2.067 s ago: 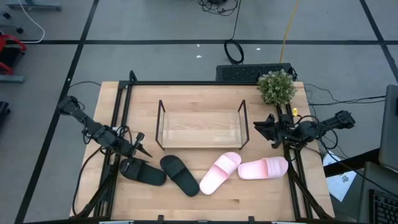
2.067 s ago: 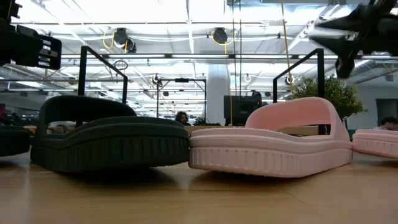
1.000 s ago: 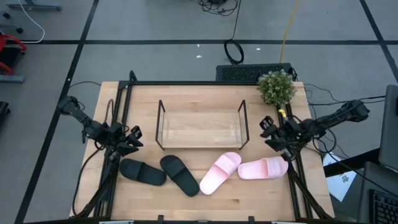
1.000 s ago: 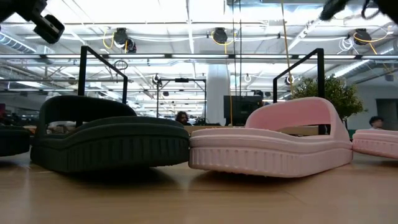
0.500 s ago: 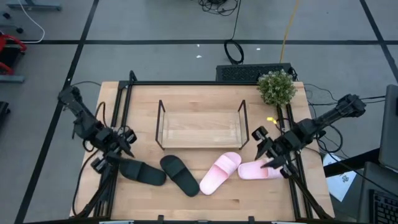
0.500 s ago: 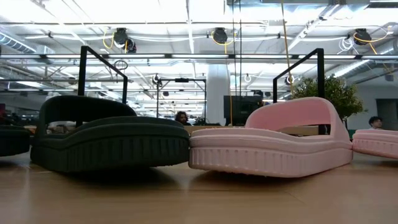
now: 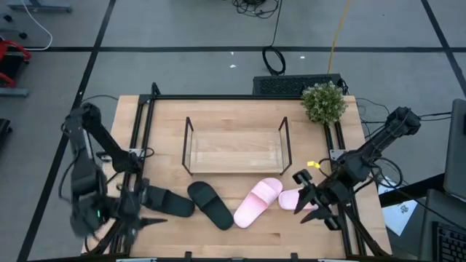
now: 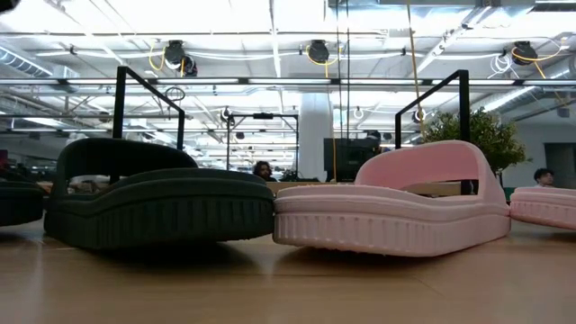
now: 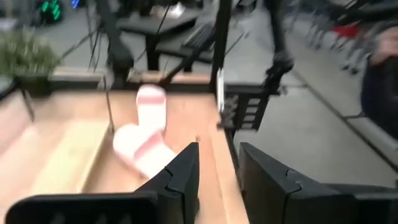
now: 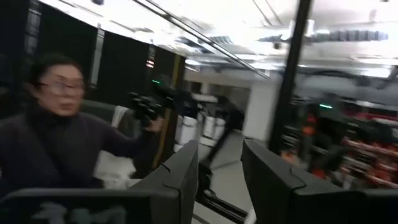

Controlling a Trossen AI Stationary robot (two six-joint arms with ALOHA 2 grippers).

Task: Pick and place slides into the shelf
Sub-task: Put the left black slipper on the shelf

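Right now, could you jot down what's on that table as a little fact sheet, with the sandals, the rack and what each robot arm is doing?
Black slides: two matte black open-toe slide sandals, front left of the table
Pink slides: two pale pink slide sandals, front right, the right one partly under an arm
Shelf: low wooden-board rack with black wire ends, nothing on it
Left gripper: raised high over the front-left edge, beside the outer black slide, holding nothing visible
Right gripper: open, over the outer pink slide
Other: small potted green plant at the back-right corner
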